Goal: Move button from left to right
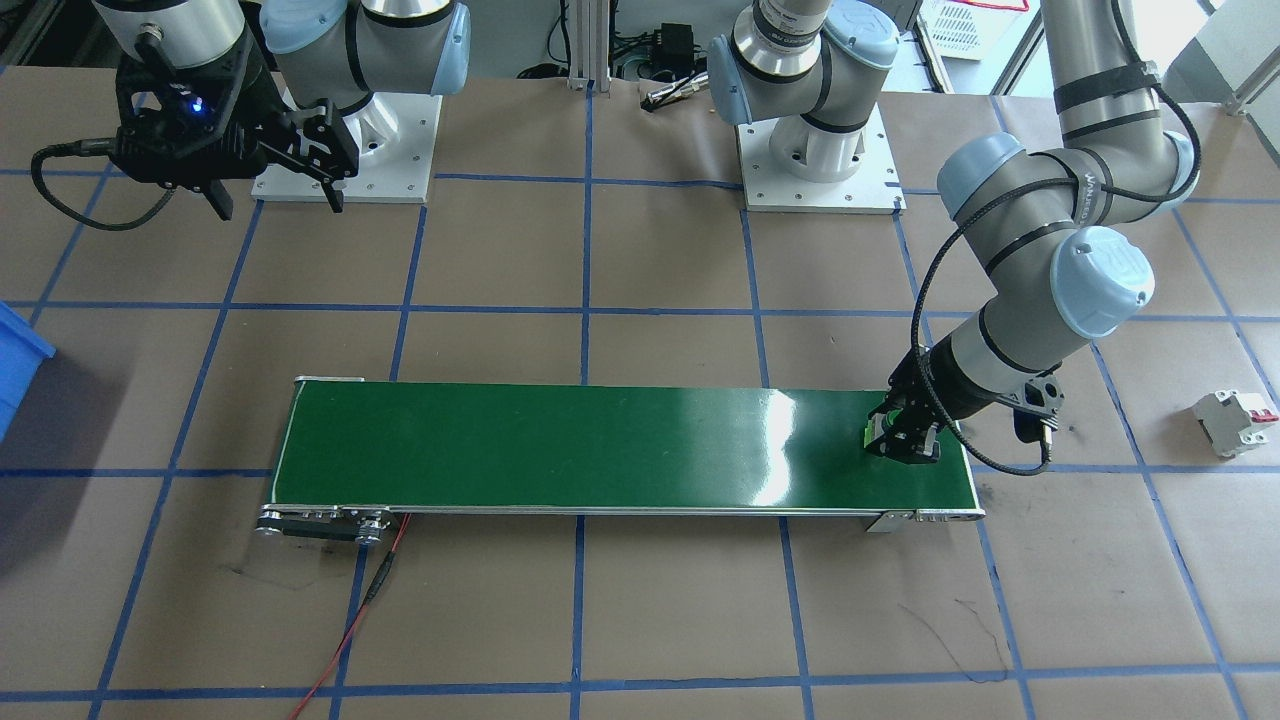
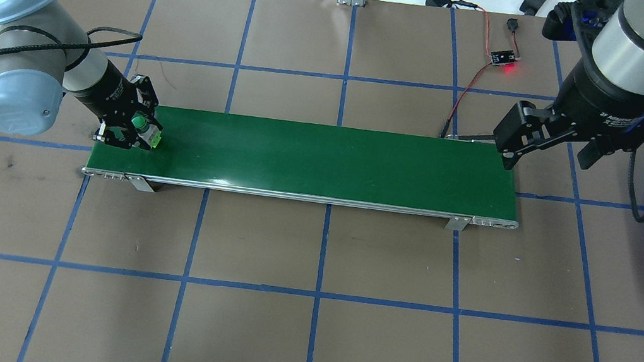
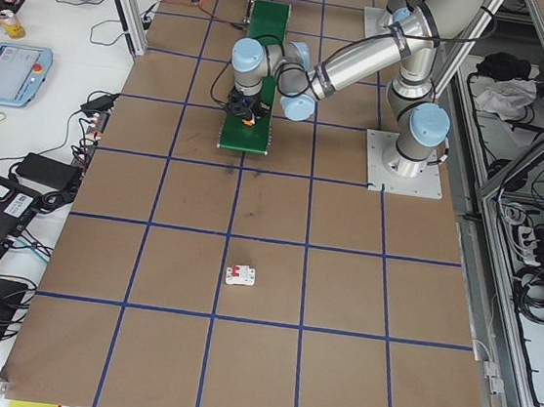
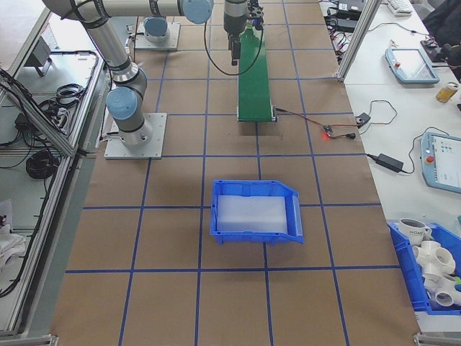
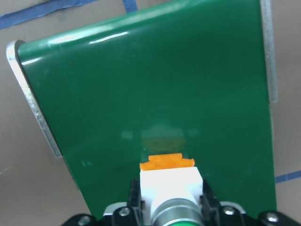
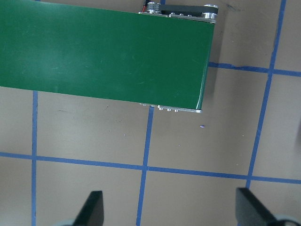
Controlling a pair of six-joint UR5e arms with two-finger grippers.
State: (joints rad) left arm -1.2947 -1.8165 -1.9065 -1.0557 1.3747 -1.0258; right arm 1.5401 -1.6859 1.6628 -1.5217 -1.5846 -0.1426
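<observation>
On the green conveyor belt [image 2: 325,159], at its left end, the left gripper [image 2: 135,131] has its fingers clamped on the button [image 2: 142,125]. Released tilted, it may topple near the edge. The right gripper [image 2: 551,142] hangs with fingers apart.

the near arm [image 3: 347,60] reaches over the near end of the green conveyor belt [image 3: 257,74], its gripper [image 3: 240,112] low above it; something orange, perhaps the button [image 3: 246,114], shows there. a white circuit breaker [image 3: 240,276] lies on the brown table [image 3: 332,368], well apart toward the near edge.
</observation>
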